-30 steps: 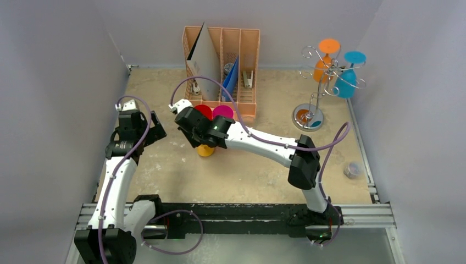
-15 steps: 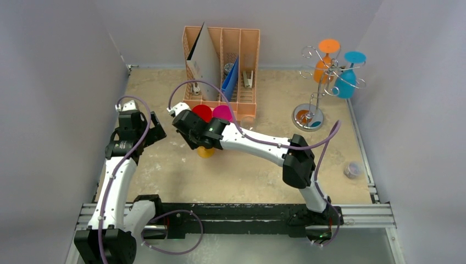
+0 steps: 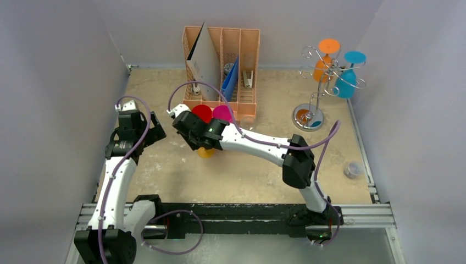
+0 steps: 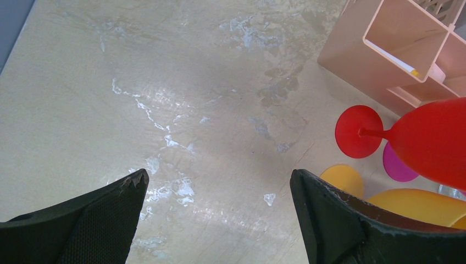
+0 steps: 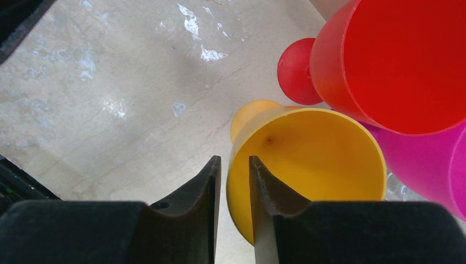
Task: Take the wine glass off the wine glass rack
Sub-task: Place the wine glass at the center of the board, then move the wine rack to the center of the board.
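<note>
**Yellow wine glass standing on the table, off the rack**

A yellow wine glass [image 5: 308,159] stands upright on the sandy table [image 3: 247,176], left of centre and well apart from the wine glass rack [image 3: 317,98]. The right gripper [image 5: 235,187] straddles its rim. One finger is inside the bowl and one outside, slightly apart, and a sliver of table shows between the outer finger and the glass wall.

Just behind it stand a red glass [image 5: 401,60] and a pink glass [image 5: 434,165], close against the front of a peach slotted organiser [image 3: 222,66].

The silver wire rack sits at the far right on its round disc base. An orange glass [image 3: 321,69] and a blue glass [image 3: 346,82] hang from it upside down.

The left gripper [image 4: 218,179] hovers over bare table at the left, its fingers wide apart and holding nothing.
</note>
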### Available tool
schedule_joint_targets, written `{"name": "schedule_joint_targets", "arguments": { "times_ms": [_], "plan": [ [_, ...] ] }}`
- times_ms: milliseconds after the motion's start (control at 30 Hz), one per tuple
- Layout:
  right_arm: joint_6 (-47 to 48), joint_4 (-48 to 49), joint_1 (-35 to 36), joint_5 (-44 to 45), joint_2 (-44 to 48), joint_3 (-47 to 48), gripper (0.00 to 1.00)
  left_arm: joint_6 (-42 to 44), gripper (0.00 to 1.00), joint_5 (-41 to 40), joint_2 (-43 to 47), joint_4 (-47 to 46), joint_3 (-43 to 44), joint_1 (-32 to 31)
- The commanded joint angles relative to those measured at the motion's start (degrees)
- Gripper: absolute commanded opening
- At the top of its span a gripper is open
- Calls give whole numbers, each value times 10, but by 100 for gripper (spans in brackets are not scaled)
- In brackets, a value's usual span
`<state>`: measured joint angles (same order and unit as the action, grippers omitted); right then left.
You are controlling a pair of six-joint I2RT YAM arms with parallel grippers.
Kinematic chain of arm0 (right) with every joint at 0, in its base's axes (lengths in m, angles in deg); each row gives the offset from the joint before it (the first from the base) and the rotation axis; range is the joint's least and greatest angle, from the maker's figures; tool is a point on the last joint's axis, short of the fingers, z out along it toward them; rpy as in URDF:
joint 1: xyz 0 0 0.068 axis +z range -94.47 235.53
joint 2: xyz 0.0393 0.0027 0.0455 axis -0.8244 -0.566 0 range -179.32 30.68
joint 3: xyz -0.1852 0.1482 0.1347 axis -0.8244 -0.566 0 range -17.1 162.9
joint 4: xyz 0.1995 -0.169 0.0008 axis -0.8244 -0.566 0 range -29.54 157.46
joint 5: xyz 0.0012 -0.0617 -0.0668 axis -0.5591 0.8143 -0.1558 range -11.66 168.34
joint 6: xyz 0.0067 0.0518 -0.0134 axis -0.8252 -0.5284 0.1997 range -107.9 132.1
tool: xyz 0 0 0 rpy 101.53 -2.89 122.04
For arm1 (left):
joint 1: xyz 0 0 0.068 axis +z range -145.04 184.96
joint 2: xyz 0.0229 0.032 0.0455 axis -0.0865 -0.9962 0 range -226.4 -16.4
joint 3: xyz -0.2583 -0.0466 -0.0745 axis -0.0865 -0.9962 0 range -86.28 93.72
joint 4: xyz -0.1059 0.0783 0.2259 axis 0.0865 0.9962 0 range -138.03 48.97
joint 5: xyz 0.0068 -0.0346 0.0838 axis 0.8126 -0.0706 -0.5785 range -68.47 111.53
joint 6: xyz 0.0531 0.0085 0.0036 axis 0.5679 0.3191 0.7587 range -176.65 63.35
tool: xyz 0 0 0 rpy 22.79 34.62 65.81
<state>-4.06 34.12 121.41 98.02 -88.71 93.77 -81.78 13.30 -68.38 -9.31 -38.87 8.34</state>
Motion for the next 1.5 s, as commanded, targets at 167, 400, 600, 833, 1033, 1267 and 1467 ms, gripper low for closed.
{"name": "schedule_joint_targets", "arguments": {
  "times_ms": [167,400,600,833,1033,1267,1467],
  "plan": [
    [29,-38,2,-19,28,73,40,-7,99,-9,9,-5,20,5],
    [31,-3,2,18,135,0,49,-6,99,-9,10,-5,20,4],
    [-19,35,2,106,335,-209,61,-5,99,-10,13,-5,20,4],
    [-62,11,-9,223,574,-437,74,-5,99,4,12,-8,19,5],
    [-148,-65,-135,169,647,-521,76,-7,99,14,10,-8,17,5],
    [-162,0,-303,72,703,-629,84,-8,99,14,12,-5,15,5],
    [-177,98,-432,-40,686,-687,89,-7,99,17,9,-6,15,5]
  ]
}}
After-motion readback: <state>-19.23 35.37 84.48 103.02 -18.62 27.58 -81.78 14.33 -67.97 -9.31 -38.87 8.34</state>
